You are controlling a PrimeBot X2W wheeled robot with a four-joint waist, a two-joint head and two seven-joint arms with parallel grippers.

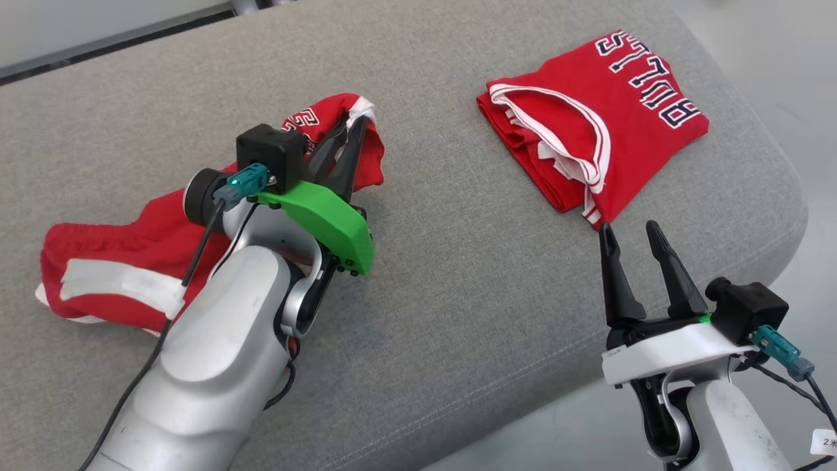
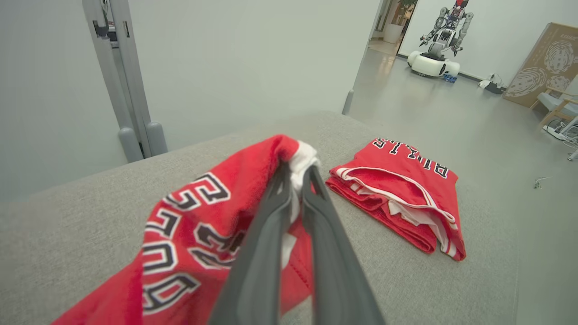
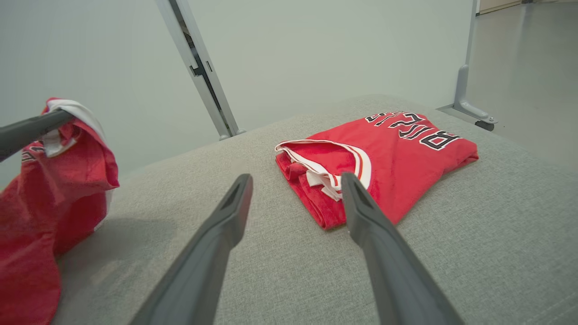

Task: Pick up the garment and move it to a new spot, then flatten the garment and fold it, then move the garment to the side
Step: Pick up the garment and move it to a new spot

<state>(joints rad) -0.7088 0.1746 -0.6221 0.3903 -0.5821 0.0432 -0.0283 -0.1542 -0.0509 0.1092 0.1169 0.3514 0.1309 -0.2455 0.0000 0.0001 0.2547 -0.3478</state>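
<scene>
The left gripper is clamped on the white-trimmed edge of the crumpled red garment; the cloth hangs from the fingertips and trails back under the wrist onto the grey cushion; the right gripper stands open, its tips just beside a corner of the folded red Bulls jersey.
</scene>
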